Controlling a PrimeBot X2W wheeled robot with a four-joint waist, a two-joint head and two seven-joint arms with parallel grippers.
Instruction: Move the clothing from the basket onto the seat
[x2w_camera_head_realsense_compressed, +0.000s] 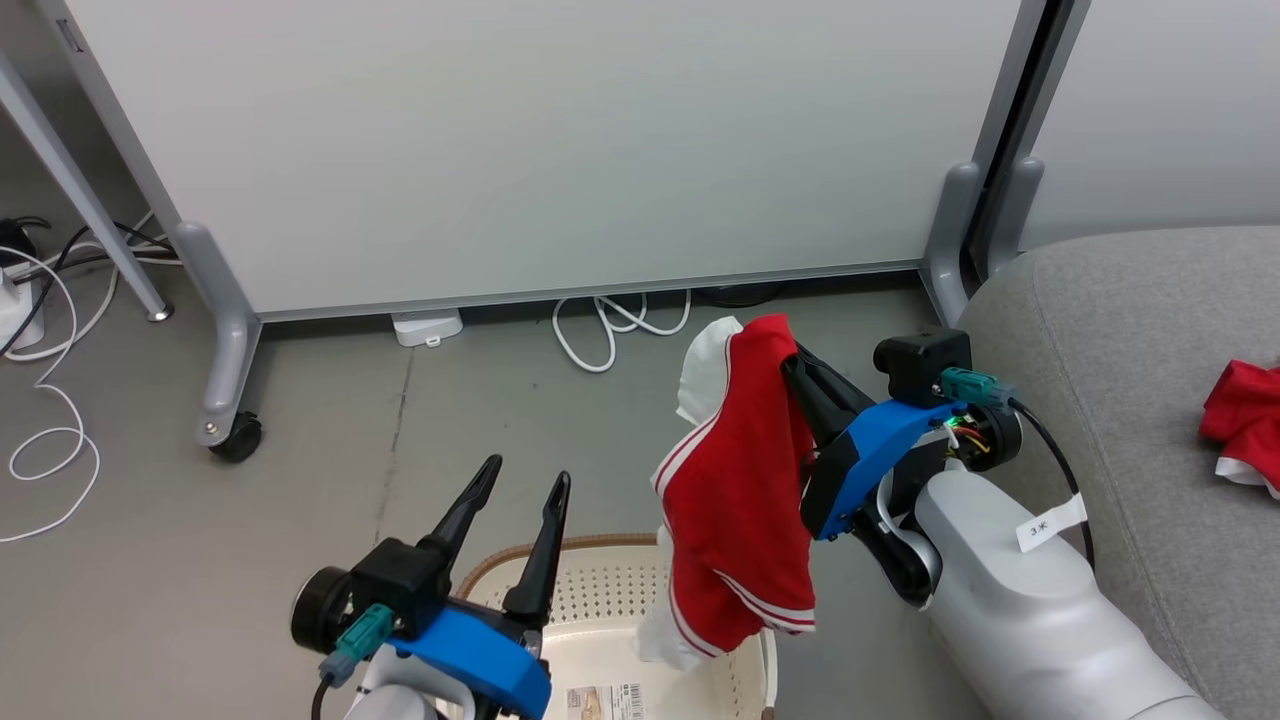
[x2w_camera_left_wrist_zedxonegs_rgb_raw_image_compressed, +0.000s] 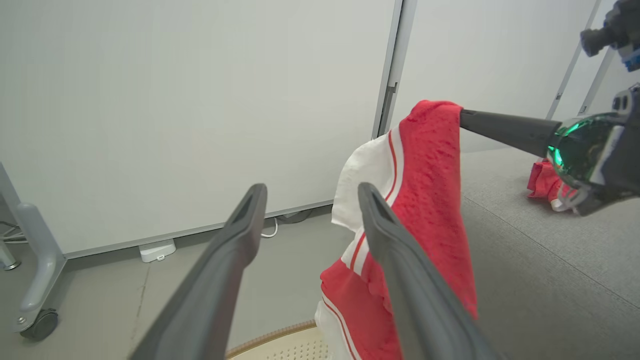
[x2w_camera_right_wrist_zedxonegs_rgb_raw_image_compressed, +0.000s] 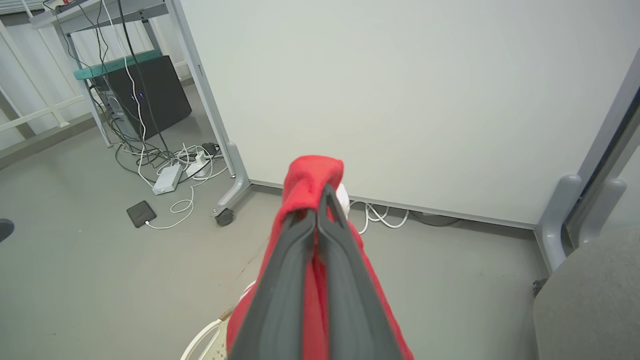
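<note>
White cables (x2w_camera_head_realsense_compressed: 45, 440) loop on the grey floor at your far left, well apart from the work. Next comes your left gripper (x2w_camera_head_realsense_compressed: 528, 470), jaws spread wide and holding nothing, poised over the left side of the basket (x2w_camera_head_realsense_compressed: 610, 541). Right of it hangs the held garment (x2w_camera_head_realsense_compressed: 735, 480), red with white trim. It is pinched by a fold at its top in your right gripper (x2w_camera_head_realsense_compressed: 803, 372), whose jaws are pressed together on the cloth. Its lower hem dangles over the basket's right side; whether it touches the plastic you cannot tell. Further right is the seat (x2w_camera_head_realsense_compressed: 1120, 330), with the second garment (x2w_camera_head_realsense_compressed: 1245, 415) lying crumpled on it.

Watch three things. The pinch seems to take only a small fold, so a quick swing could let the cloth slip and drop to the floor between basket and seat. The low hem could catch the basket rim and drag the basket along. And if you release too near the seat's rounded edge, the weight of the hanging part could pull it off.

Count: two garments, one held and one on the seat; one basket, with one barcode sticker (x2w_camera_head_realsense_compressed: 605, 700) on its bottom; one seat; two grippers.
</note>
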